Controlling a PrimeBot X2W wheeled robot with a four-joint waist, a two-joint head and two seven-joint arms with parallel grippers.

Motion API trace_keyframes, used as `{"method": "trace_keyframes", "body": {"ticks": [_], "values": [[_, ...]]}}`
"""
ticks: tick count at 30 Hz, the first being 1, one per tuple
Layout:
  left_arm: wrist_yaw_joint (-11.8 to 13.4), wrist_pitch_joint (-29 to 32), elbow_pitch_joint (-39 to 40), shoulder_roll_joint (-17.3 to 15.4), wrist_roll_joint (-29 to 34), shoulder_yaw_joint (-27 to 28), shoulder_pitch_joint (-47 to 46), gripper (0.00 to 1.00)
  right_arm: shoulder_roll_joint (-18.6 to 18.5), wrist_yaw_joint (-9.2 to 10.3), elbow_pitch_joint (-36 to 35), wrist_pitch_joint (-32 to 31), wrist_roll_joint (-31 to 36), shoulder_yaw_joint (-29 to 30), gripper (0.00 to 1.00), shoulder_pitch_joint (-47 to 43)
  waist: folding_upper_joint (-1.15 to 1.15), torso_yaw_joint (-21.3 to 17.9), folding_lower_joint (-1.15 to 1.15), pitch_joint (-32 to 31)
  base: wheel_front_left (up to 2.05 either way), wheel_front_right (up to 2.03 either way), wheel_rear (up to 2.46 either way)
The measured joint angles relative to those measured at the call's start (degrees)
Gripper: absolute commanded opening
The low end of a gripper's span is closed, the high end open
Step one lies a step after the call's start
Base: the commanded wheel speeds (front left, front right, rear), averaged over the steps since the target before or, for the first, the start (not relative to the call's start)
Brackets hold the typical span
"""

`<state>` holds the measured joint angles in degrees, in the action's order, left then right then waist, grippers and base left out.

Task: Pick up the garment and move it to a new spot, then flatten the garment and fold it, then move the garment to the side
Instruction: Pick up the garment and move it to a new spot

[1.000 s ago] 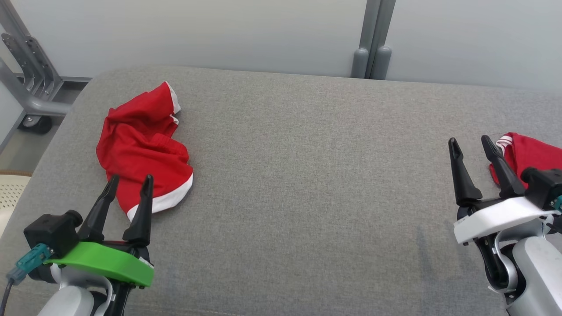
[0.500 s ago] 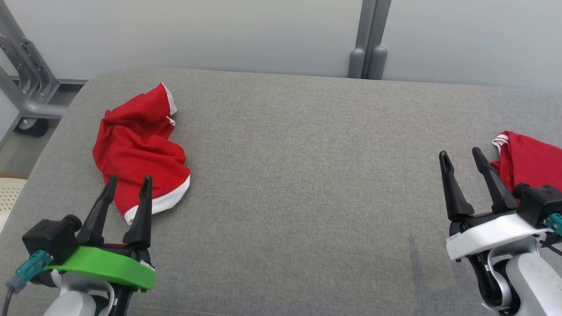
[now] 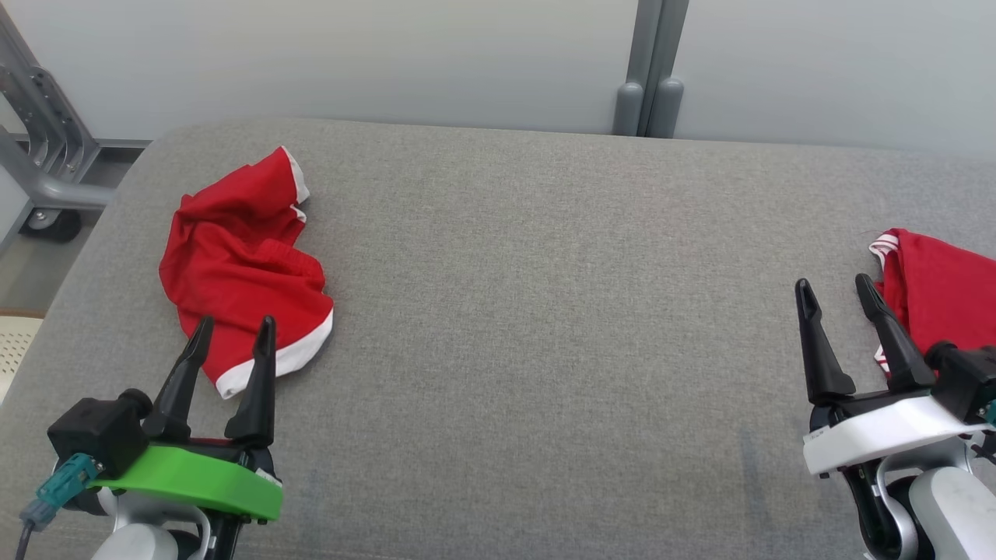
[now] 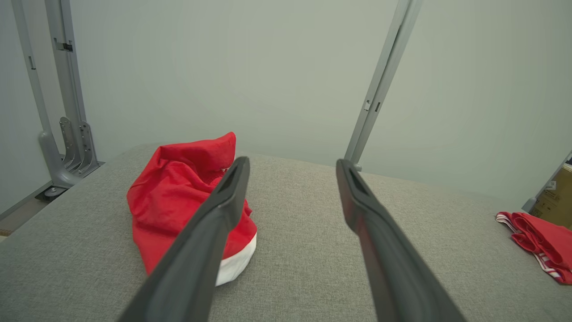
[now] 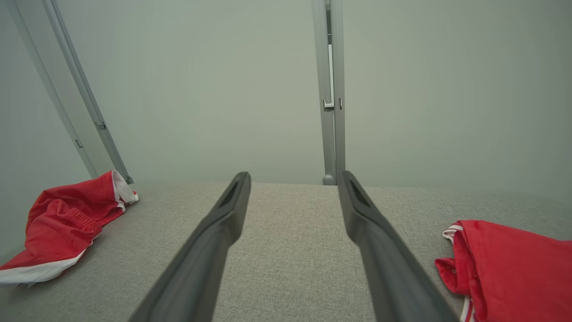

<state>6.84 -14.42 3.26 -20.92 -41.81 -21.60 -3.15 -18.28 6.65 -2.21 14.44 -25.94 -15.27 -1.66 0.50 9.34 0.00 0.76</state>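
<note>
Head view has both arms low at the near edge, fingers pointing away across the grey woven surface (image 3: 545, 311). The left pincer (image 3: 237, 320), on a green mount, hangs spread and empty just short of the red shorts (image 3: 233, 264). Its dark tapered fingertips overlap the white hem from this angle, and contact cannot be told. The shorts lie crumpled at the far left of the surface, soft matte cloth in loose folds, with a gathered waistband showing in the right wrist view. The right pincer (image 3: 832, 281), on a white mount, is likewise spread and empty, beside a second red garment (image 3: 941, 288) with white-striped trim at the right edge. A grey metal post (image 3: 650, 70) stands behind.
</note>
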Motion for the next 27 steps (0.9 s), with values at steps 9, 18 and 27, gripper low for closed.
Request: {"method": "trace_keyframes", "body": {"ticks": [9,18,27], "values": [[0.00,-0.01,0.42,0.18,0.76,0.57,0.72,1.00,0.48,0.11,-1.42,0.00,0.81,0.54,1.00,-1.01,0.00,-0.56,0.00,0.31,0.00,0.00,0.00],[0.21,-0.01,0.60,0.41,0.99,1.57,1.43,1.00,0.89,0.44,-2.21,0.00,1.29,1.22,1.00,-1.31,0.00,-1.93,0.00,0.25,0.00,0.00,0.00],[0.25,-0.01,0.83,0.71,1.44,1.23,1.47,1.00,1.60,0.45,-2.99,-0.02,1.31,1.88,1.00,-2.58,0.00,-2.68,0.00,0.32,0.00,0.00,0.00]]}}
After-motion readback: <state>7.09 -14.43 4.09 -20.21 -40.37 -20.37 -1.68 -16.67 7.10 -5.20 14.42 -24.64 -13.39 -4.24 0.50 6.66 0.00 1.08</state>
